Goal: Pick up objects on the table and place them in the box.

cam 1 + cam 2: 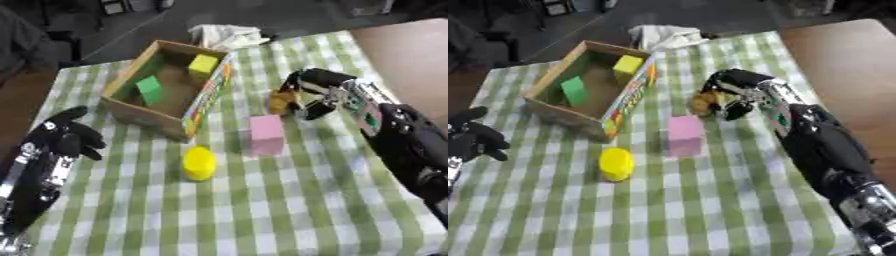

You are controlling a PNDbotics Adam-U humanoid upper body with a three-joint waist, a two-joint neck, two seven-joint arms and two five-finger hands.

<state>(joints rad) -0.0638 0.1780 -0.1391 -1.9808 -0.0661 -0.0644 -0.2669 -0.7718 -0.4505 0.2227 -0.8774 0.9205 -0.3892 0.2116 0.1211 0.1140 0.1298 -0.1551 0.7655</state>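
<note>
An open cardboard box (131, 107) stands at the back left of the checked table, with a green block (150, 89) and a yellow block (203, 63) inside. My right hand (313, 92) reaches in from the right, its fingers curled round a small brown-and-yellow object (280, 101) just right of the box. A pink block (265, 134) stands in front of that object, and a yellow cylinder (199, 162) stands nearer me. My left hand (66, 136) hovers at the left edge, fingers relaxed and holding nothing.
A crumpled white cloth (226, 35) lies behind the box at the table's far edge. The green-and-white checked tablecloth (262, 210) covers the whole table. A brown surface (411, 55) lies beyond the table's right edge.
</note>
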